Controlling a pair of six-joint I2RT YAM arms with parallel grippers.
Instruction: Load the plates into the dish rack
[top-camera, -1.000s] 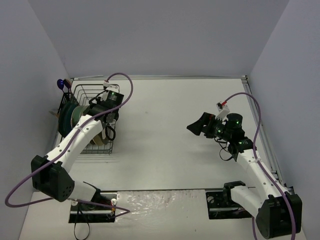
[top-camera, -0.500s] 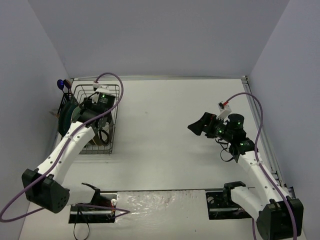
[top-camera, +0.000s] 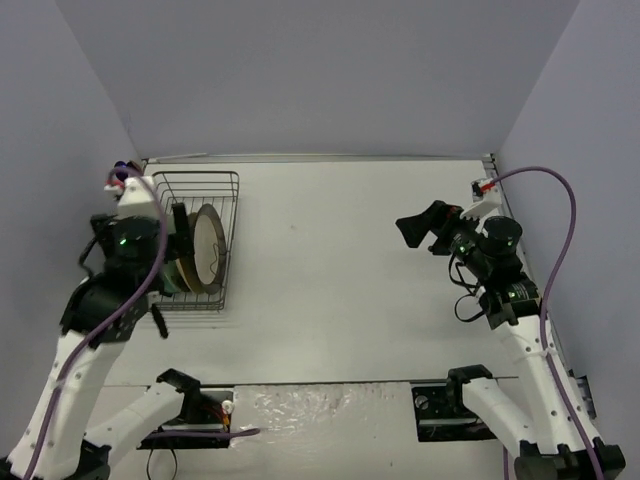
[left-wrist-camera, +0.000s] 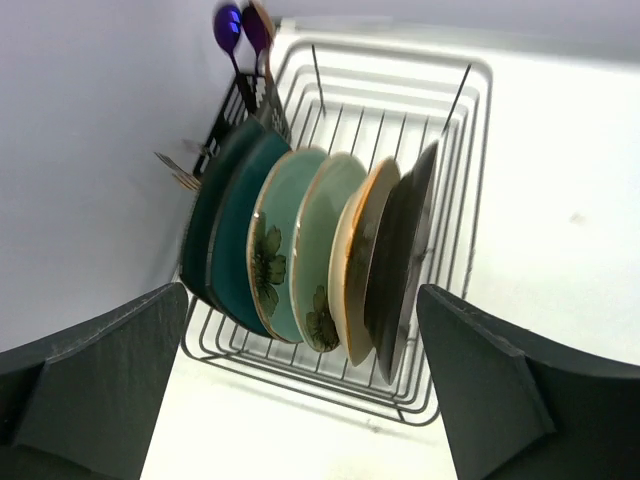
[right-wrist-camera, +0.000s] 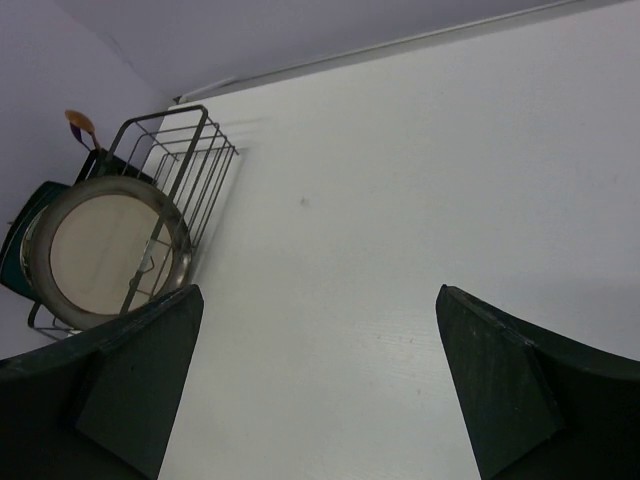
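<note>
The left arm's base (top-camera: 185, 392) and the right arm's base (top-camera: 465, 388) sat bolted at the near edge of the white table (top-camera: 330, 290). A glossy, wrinkled strip (top-camera: 300, 402) lay between them. A purple cable (top-camera: 560, 230) looped up along the right arm.

Farther in, the left gripper (left-wrist-camera: 303, 330) hung raised on the near-left side of the dish rack (left-wrist-camera: 455, 200). Its jaws were spread wide, with nothing between them. The right gripper (right-wrist-camera: 315, 300) was held up over the right side of the table, well apart from the rack and turned toward it. It was also fully spread and held nothing. The matte, evenly lit tabletop stretched between the two.

The black wire rack stood toward the far-left corner, close against the left wall. The plates (left-wrist-camera: 300, 250) stood on edge inside it in one tight row. Two dark teal ones were nearest the wall, followed by two pale ones with dark floral prints. Next came a cream one, and a dark brown-rimmed one was outermost, its cream face turned toward the open table. A caddy (left-wrist-camera: 240, 105) on the rack's wall side held a purple spoon (left-wrist-camera: 228, 25) and a brownish one beside it.

A thin metal rail (top-camera: 320, 155) ran along the table's far edge. Plain lilac-grey walls (top-camera: 320, 70) closed the space on the left, far and right sides.
</note>
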